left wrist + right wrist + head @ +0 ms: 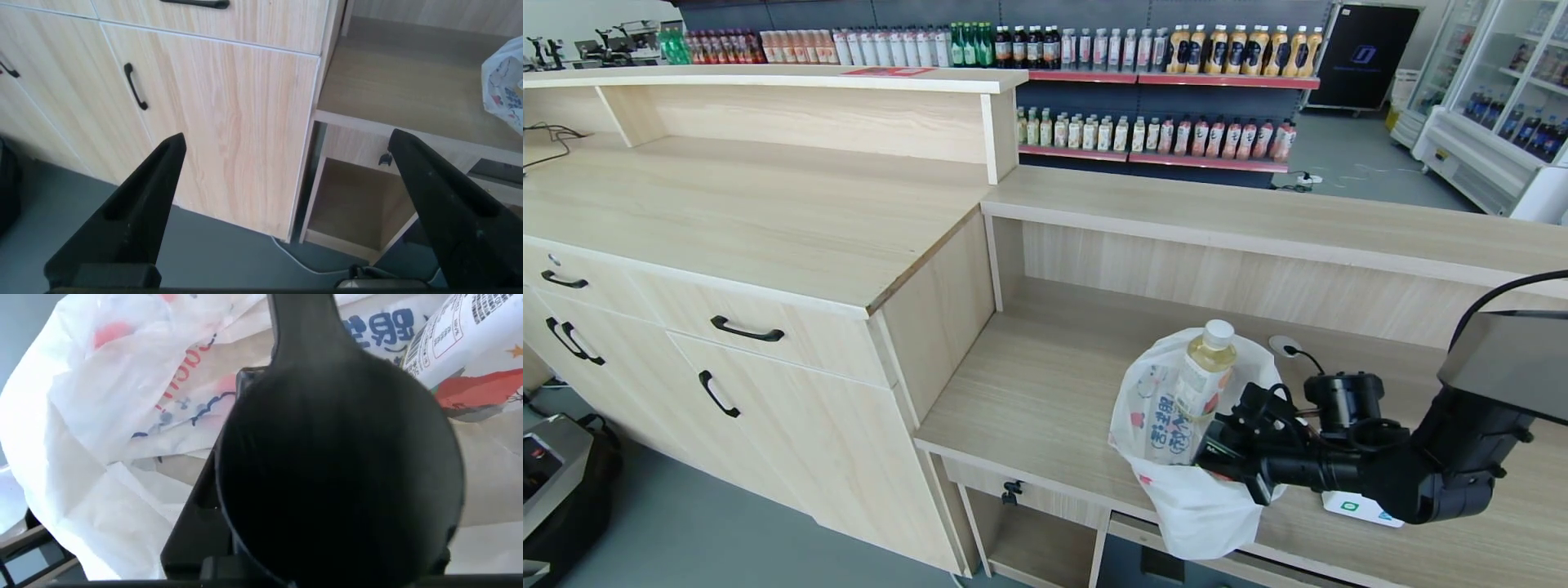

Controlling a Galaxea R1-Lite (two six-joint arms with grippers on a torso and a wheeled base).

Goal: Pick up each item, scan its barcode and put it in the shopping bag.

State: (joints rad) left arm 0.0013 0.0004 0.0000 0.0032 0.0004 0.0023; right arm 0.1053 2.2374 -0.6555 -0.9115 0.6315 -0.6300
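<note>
A white printed shopping bag (1176,490) stands on the lower counter (1029,392) at its front edge. A bottle of yellow drink with a white cap (1205,376) stands upright in it, its neck above the rim. My right gripper (1233,457) is at the bag's right side, shut on a black item (343,457) that hides the fingers. Behind the black item in the right wrist view are the bag (106,416) and the bottle's label (466,343). My left gripper (286,139) hangs open and holds nothing, low in front of the cabinet door (229,122), with the bag (507,82) far off.
A tall wooden counter with drawers (743,327) stands to the left. A raised back ledge (1258,220) runs behind the lower counter. A white box (1360,508) lies under my right arm. A cable grommet (1286,346) sits behind the bag. Drink shelves (1160,82) line the far wall.
</note>
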